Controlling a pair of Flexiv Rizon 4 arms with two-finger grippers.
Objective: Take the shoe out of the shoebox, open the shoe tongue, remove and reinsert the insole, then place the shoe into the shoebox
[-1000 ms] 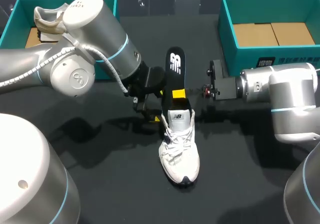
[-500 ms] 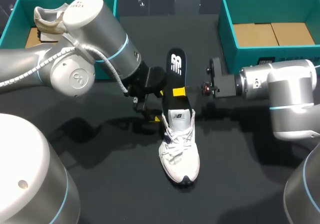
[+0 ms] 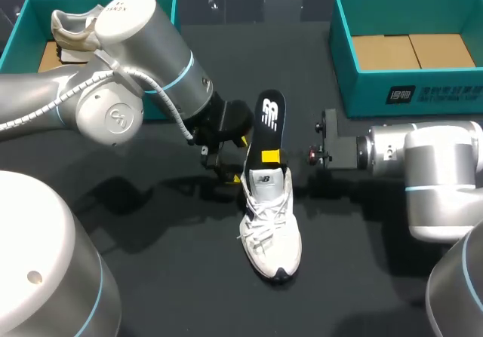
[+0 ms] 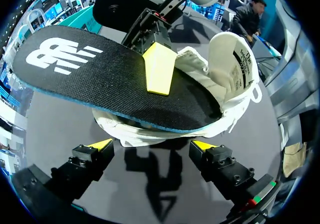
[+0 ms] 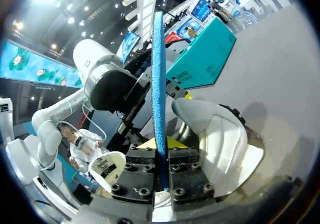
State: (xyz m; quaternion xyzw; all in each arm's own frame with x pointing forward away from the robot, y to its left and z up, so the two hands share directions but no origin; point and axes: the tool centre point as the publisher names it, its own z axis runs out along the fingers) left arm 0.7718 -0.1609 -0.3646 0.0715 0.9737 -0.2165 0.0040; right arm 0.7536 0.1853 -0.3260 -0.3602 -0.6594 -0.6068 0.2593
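**Clerk:** Item one, the shoe?

**Checker:** White lace-up sneaker [image 3: 270, 220], mesh upper, black toe tip. It stands on its sole at frame centre, outside both boxes, toe toward the lower edge. The tongue [image 4: 234, 58] is lifted clear of the opening.

**Clerk:** Item two?

**Checker:** Black foam insole [image 3: 269, 120], white logo on top, blue underside. One end sits down in the heel opening. The rest slants up and out behind the heel, toward upper centre.

**Clerk:** Surroundings?

**Checker:** Black table [image 3: 151, 277]. Upper left is a teal cardboard shoebox [image 3: 29, 9] holding a beige-and-white shoe [image 3: 72, 29], partly hidden by the left arm. Upper right is a second teal shoebox [image 3: 343, 47] with a brown card floor.

**Clerk:** Arms?

**Checker:** The left arm enters from the left edge. The left gripper [image 4: 152, 145] sits low beside the sneaker's heel, fingers spread, gripping nothing. The right arm enters level from the right edge. The right gripper [image 5: 161, 153] is clamped on the insole's middle, one finger on each face.
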